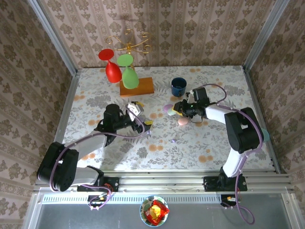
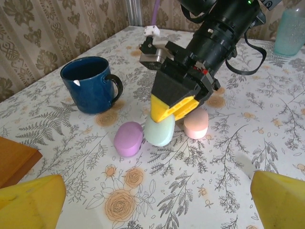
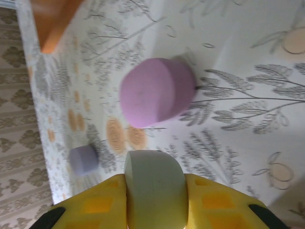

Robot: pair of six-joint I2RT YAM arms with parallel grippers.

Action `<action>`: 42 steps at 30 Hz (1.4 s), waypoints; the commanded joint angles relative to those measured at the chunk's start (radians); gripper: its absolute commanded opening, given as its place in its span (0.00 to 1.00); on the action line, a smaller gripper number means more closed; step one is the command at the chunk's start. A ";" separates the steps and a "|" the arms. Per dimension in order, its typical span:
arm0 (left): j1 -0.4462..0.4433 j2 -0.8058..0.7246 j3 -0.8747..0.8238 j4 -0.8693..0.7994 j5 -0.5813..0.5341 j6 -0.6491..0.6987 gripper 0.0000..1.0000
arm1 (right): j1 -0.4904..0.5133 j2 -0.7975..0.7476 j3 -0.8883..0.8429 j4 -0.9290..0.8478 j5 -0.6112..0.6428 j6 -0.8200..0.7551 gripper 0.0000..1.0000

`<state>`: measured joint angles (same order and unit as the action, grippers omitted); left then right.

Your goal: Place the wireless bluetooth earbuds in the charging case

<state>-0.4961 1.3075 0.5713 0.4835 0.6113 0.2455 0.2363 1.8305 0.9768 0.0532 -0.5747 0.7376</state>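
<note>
right gripper (image 3: 153, 202): the yellow fingers are closed narrow onto the pale mint-green oval plastic case (image 2: 159, 132), one pad against each flank. in the left wrist view, centre frame, the case rests on the floral tablecloth (image 2: 228, 157) under the fingers. its lid reads as shut.

left gripper (image 2: 155, 202): jaws wide, nothing between them. its yellow fingers sit in the two lower corners of that view, facing the right gripper from well apart.

around the held case:
- a lilac oval plastic case (image 2: 128, 138) sits just beside it, toward the left of frame.
- a pink oval plastic case (image 2: 196, 124) sits just beside it, toward the right.
- a dark blue ceramic mug (image 2: 90, 85) stands at upper left.
- an orange wooden block (image 2: 12, 162) lies at the left edge.

earbuds: a small lavender piece (image 3: 83, 160) lies on the cloth at lower left of the right wrist view, apart from the cases. it is blurred, so treat it as a probable earbud, not a confirmed one.

step in hand, as judged: securing the case. neither gripper carries an earbud.

next move, as judged: you need the lid open while the right gripper pins the base. the free left gripper must then pinch a very small glossy piece off the cloth. expect it to slip, so close slowly and low.
</note>
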 commanded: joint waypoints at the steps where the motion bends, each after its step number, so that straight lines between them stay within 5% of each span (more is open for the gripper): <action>1: -0.001 0.004 0.051 -0.153 -0.022 0.075 1.00 | 0.001 0.027 0.007 -0.042 0.052 -0.054 0.19; 19: -0.002 0.157 0.334 -0.812 -0.380 0.400 1.00 | -0.002 -0.121 0.101 -0.249 0.176 -0.196 0.71; 36: 0.005 0.452 0.554 -0.973 -0.473 0.474 0.98 | -0.001 -0.186 0.056 -0.224 0.153 -0.181 0.73; 42: 0.016 0.526 0.572 -0.969 -0.506 0.479 0.86 | -0.002 -0.195 0.053 -0.237 0.134 -0.198 0.73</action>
<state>-0.4938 1.8118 1.1130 -0.4397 0.1287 0.6979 0.2363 1.6741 1.0435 -0.1619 -0.4252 0.5663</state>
